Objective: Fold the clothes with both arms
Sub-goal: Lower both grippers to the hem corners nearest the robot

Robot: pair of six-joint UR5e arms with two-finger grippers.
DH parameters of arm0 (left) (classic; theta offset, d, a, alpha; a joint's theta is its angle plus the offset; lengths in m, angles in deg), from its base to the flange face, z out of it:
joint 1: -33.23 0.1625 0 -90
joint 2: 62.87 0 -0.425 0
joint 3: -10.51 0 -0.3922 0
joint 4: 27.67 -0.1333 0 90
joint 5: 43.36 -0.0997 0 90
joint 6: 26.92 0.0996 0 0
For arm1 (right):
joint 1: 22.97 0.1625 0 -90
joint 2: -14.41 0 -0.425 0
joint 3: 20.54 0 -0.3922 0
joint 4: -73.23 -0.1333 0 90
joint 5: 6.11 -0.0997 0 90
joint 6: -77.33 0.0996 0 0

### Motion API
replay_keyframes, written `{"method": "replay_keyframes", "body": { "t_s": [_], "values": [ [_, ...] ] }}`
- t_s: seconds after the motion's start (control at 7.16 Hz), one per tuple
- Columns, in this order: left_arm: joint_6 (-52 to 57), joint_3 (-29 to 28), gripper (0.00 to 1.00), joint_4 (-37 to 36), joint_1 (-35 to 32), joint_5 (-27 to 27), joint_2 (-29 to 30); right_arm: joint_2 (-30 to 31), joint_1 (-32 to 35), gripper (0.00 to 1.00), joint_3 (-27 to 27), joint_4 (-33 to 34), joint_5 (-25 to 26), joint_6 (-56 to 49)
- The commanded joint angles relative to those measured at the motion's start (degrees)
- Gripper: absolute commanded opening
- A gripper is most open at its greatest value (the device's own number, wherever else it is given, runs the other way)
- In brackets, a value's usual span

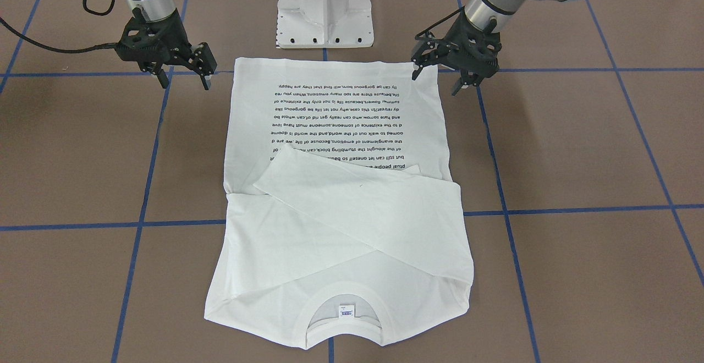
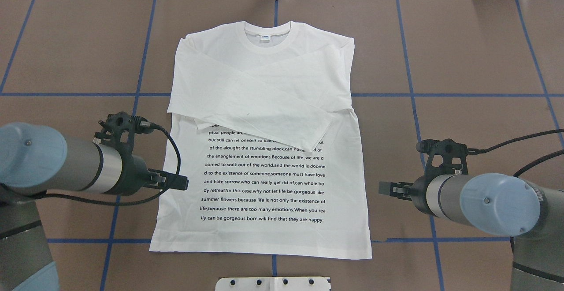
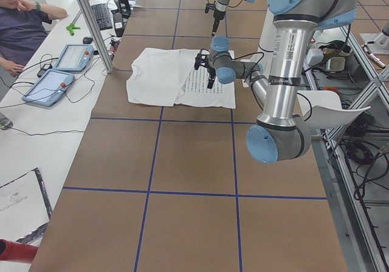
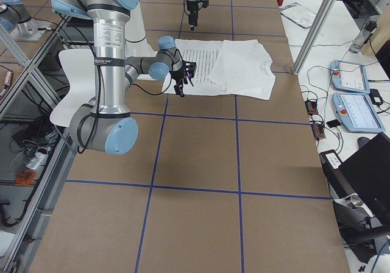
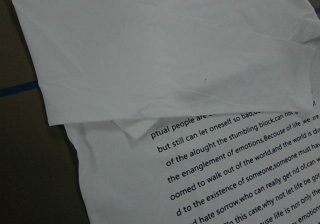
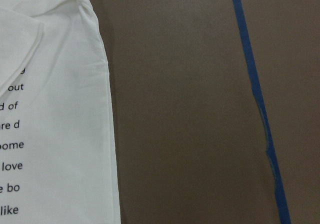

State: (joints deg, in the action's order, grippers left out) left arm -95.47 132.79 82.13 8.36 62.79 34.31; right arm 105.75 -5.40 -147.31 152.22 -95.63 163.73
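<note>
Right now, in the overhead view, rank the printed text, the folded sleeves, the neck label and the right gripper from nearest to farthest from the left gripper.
From the left gripper:
1. printed text, right beside it.
2. folded sleeves, crossed just beyond the text.
3. neck label, at the far end.
4. right gripper, on the opposite side.

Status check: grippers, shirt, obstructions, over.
Left gripper and right gripper open, empty, flanking shirt. Shirt flat, print up, both sleeves crossed over chest. Nothing blocking.
</note>
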Motion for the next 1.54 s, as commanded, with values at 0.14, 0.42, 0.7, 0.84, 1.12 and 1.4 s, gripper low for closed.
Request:
{"method": "replay_keyframes", "body": {
  "t_s": [0.14,0.42,0.7,0.84,1.12,1.4],
  "values": [
    [-7.0,-1.1,1.0,-3.4,8.8,-6.2,-1.6,0.3,-2.2,1.0,-0.7,0.5,0.0,2.1],
    [-6.9,-3.6,1.0,-3.3,8.9,-6.5,-1.6,0.0,-2.9,1.0,-1.6,4.3,0.1,2.1],
    [-6.9,-4.2,1.0,-3.4,9.7,-6.5,-2.0,0.0,-3.1,1.0,-1.6,4.3,0.1,2.1],
    [-7.2,-4.2,0.99,-3.4,10.2,-6.5,-2.6,0.0,-3.1,1.0,-1.6,4.3,0.0,2.1],
    [-7.2,-4.2,0.96,-3.4,10.3,-6.5,-3.7,0.0,-3.1,1.0,-1.5,4.3,0.1,2.1],
    [-10.3,-4.3,0.94,-3.3,11.1,-6.5,-3.7,0.0,-3.2,1.0,-1.5,4.3,0.1,2.1]
  ]
}}
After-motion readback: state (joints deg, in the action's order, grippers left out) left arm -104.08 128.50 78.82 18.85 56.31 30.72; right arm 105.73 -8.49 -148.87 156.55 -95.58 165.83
